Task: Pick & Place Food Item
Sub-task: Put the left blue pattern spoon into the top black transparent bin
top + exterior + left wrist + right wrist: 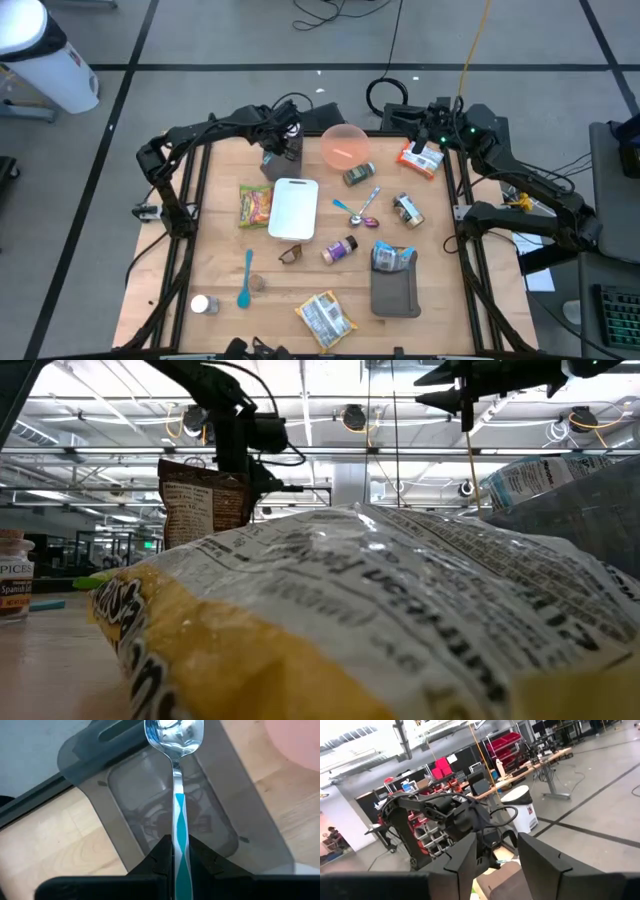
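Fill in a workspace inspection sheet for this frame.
Surface: wooden table, crowded.
Job's things: orange snack bag far right; green snack bag beside the cutting board; yellow snack bag at the near edge.
Clutter: pink bowl, sunglasses, spice bottle, can.
Grippers: left pincer shut on a spoon over a grey tray; right pincer open, by the orange snack bag.
Cables: black cable coiled on the floor behind the table; yellow cable beside it.
Surroundings: white bin on the floor, far left.
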Tool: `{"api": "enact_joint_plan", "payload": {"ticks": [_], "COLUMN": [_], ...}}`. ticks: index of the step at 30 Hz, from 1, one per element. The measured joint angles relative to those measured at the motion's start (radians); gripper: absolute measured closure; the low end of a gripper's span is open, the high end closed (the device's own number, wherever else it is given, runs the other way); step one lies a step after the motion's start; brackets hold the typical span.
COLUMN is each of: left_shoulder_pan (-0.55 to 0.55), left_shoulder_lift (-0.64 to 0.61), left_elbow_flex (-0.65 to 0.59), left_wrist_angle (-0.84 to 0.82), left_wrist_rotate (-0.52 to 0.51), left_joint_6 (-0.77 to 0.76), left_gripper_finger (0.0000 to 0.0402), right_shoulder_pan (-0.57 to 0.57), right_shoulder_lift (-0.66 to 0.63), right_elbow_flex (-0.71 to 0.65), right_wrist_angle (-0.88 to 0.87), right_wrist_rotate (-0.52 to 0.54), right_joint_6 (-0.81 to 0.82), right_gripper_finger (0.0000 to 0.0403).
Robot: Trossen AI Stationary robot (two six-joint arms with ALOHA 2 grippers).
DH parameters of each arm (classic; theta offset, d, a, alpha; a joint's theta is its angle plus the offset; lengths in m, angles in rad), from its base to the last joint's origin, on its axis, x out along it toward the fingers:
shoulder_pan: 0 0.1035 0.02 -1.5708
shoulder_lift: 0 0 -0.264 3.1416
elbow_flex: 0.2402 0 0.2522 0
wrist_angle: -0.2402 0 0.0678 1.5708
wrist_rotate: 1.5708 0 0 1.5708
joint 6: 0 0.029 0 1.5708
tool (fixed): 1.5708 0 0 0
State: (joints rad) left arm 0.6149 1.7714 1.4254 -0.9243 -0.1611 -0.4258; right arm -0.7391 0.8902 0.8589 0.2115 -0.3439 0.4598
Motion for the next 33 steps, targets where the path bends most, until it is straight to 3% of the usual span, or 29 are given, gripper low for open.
{"api": "enact_joint_plan", "payload": {"ticks": [11, 33], "left_shoulder_pan": [0.06, 0.057], "left_shoulder_lift": [-0.136, -0.135], "left_elbow_flex": [-0.24, -0.349], "left_wrist_angle": [0.347, 0.491], "left_wrist_rotate": [0.084, 0.112], "left_joint_6": [0.024, 0.085], "left_gripper_finger": [0.0368, 0.0369], "right_shoulder_pan": [0.001, 0.001], "right_shoulder_lift": [0.0, 0.007], "right_elbow_flex": [0.0, 0.0], "right_wrist_angle": [0.009, 0.008], "right_wrist_rotate": [0.06, 0.058], "right_joint_6": [0.0, 0.048], "right_gripper_finger": [0.0273, 0.0273]}}
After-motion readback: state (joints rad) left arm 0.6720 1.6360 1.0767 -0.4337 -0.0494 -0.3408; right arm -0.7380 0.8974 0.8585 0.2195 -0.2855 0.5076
